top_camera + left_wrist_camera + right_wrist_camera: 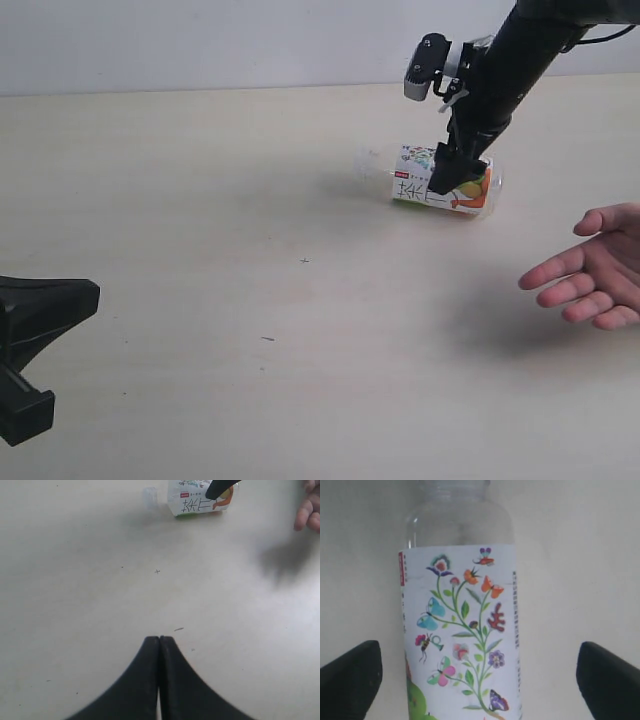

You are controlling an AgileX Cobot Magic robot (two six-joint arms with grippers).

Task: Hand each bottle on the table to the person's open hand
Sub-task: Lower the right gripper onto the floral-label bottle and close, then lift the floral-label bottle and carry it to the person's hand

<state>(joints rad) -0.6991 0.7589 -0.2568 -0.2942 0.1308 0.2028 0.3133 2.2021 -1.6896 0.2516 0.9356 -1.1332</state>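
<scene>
Lying on the table [200, 300], the bottle [415, 186] bears a white flower-and-butterfly label [462, 640].

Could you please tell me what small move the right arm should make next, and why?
Probably close the right gripper on the clear plastic bottle with the white flower-print label. It lies on its side on the pale beige table, the open jaws stand either side of it without gripping, and the person's bare open hand is nearby.
</scene>
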